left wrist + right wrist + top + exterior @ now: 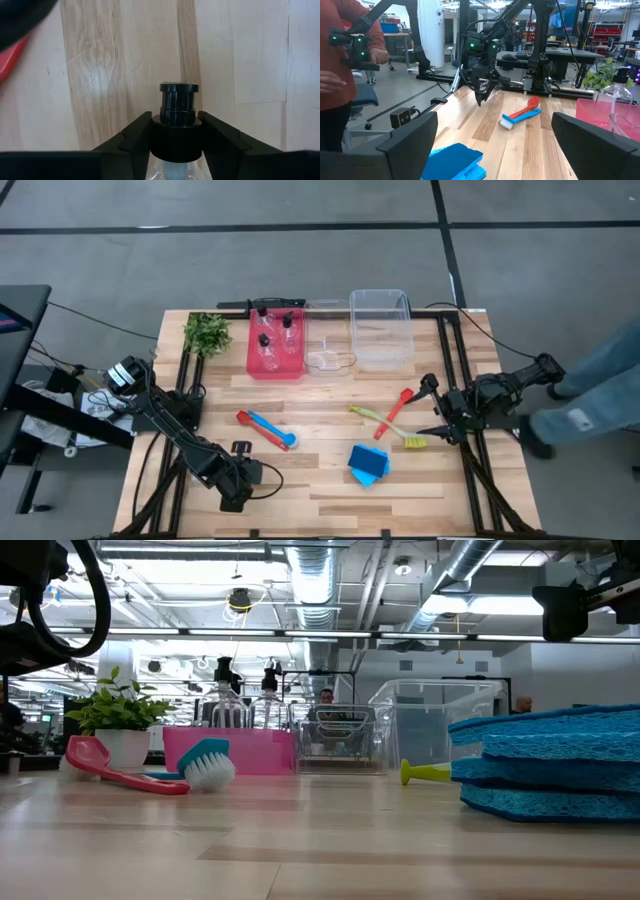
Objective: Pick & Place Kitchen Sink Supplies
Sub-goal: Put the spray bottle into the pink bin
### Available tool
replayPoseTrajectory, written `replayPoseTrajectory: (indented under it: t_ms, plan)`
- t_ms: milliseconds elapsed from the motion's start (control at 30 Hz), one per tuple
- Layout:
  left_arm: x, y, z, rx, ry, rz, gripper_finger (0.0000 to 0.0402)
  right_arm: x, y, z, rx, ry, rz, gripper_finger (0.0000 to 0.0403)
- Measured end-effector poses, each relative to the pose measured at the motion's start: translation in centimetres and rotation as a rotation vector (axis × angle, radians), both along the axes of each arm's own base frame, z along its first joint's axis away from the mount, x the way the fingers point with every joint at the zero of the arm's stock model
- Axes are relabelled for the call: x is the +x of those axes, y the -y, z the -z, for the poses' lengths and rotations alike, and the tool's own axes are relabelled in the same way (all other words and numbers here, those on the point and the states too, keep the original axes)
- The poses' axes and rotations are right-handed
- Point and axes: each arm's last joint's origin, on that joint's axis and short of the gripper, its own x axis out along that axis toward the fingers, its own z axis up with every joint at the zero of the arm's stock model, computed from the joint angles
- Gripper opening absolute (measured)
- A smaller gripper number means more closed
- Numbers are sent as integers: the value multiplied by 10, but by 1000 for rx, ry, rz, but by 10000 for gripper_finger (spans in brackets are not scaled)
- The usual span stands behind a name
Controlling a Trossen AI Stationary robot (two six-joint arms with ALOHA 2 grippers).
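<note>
Left gripper [175, 131] pinching bottle [178, 102] neck near tabletop's front-left; squeeze square below cap; right gripper [492, 137] open at right edge.

Bright, even overhead light; soft shadows, blurred foreground sponges [560, 765].

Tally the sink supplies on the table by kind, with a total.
Clear bottles with black caps: 4 (three in the red bin, one at the left gripper)
Long-handled brushes and utensils: 4
Blue sponge stack: 1 (layers unclear)
Total: 9
</note>
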Motion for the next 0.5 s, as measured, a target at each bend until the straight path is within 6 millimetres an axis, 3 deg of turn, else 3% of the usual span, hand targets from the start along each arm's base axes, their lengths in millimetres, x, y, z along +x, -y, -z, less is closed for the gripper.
replayPoseTrajectory:
  t_ms: [500]
  plan:
    - [5,3,-5,-27,25,-6,152,0,0,0,0,0,0,386]
